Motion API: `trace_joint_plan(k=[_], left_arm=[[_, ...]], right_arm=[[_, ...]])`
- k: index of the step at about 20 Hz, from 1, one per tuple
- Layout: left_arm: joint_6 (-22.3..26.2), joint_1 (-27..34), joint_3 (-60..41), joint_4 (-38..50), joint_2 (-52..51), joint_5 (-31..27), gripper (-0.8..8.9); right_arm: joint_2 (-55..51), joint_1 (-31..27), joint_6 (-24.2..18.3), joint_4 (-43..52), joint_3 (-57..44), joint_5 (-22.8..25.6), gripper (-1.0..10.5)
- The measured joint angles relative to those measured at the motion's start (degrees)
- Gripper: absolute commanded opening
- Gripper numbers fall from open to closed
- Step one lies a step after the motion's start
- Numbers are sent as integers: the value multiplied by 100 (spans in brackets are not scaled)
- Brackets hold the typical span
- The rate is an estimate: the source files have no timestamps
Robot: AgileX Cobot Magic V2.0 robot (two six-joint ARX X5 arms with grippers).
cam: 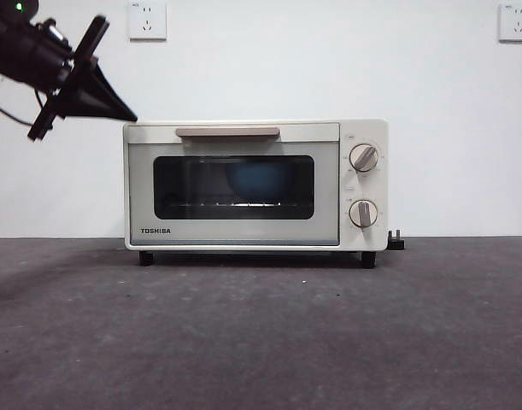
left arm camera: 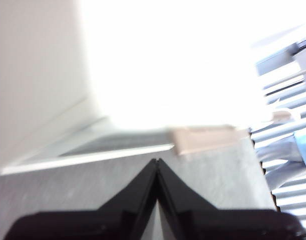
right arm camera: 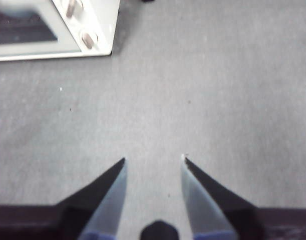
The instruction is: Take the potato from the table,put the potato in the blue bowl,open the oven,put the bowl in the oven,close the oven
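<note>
Oven (cam: 255, 186) at table (cam: 261, 342) centre, against the white wall, door fully closed, beige bar handle (cam: 227, 132) along the door's top edge. Blue bowl (cam: 259, 178) inside, dim behind the dark glass, resting on the wire rack. Potato not visible through the glass. Two round knobs (cam: 364, 158) stacked at 3 o'clock of the door. Black plug (cam: 395, 243) behind the oven's foot at 5 o'clock.

Left gripper (cam: 115, 109) in the air at 10 o'clock of the oven, just off its top corner, touching nothing; jaws pressed together to a point, nothing between them. Same closed tips in the left wrist view (left arm camera: 157, 162), blurred oven handle (left arm camera: 205, 140) beyond.

Right gripper (right arm camera: 154, 160) over bare table, jaws partly open, empty, oven corner (right arm camera: 100, 30) far off at 11 o'clock.
</note>
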Motion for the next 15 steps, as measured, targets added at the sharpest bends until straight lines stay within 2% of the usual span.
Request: trace_joint_plan(k=[6,8,10,12,15], left_arm=[[-42,0,256,-450,-7,557,-8],[114,0,256,-968,-118,577,-8],[573,-2,256,-1770,-483,525,-6],[1268,-2,256,-2730,-1073,328,-5],[2387,-2,256,-4179,-2085,-317,-5]], right_arm=[[0,0,-2,-22,0,0,-8],[0,0,-2,-22,0,0,-7],[0,0,-2,-17,0,0,-8],[0,52,0,105,0,-136,-8],[0,452,0,321,0,-761,-10]])
